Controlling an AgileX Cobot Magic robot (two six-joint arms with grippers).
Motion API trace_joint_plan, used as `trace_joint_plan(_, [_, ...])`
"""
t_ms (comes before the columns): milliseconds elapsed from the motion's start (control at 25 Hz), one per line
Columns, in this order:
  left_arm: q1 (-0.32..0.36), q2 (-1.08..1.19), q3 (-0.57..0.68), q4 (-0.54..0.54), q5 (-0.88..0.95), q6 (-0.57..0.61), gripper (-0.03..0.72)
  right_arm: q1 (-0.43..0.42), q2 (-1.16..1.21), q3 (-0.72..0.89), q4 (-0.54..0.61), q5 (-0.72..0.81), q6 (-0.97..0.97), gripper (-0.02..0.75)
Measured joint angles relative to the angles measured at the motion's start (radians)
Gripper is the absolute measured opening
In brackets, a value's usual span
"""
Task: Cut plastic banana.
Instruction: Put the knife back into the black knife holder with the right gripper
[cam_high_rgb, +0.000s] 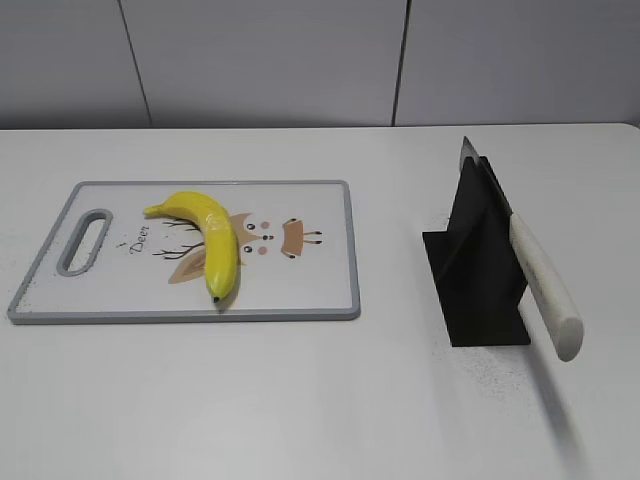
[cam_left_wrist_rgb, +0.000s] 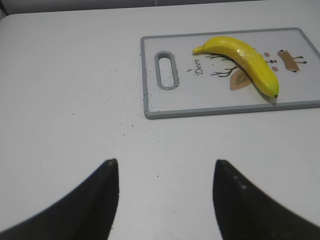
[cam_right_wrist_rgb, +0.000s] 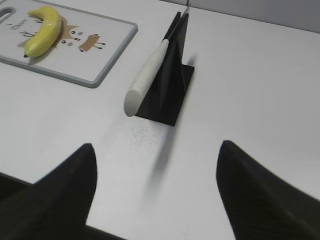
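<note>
- Since nothing is cut yet, we see the plastic banana (cam_high_rgb: 205, 240) whole on the cutting board (cam_high_rgb: 320, 290) toward the bench's left edge, and the knife (cam_high_rgb: 540, 285) propped in its stand (cam_high_rgb: 475, 270) toward the right, handle out for grasping.
- Our left gripper (cam_left_wrist_rgb: 165, 195) hangs spread and empty, facing the board.
- Our right gripper (cam_right_wrist_rgb: 155, 192) is spread too, aimed at the knife handle.

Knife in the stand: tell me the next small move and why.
Probably move the right gripper forward to the knife handle. The banana lies whole on the board, the knife leans in its black stand with the handle jutting free, and both grippers are open and empty, the right one facing it.
</note>
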Motion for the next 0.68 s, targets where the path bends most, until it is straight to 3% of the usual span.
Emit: trace_joint_plan(680, [0.000,0.000,0.000,0.000,0.000,0.000,0.579,-0.029,0.000,0.000,0.001,0.000,0.000,0.560])
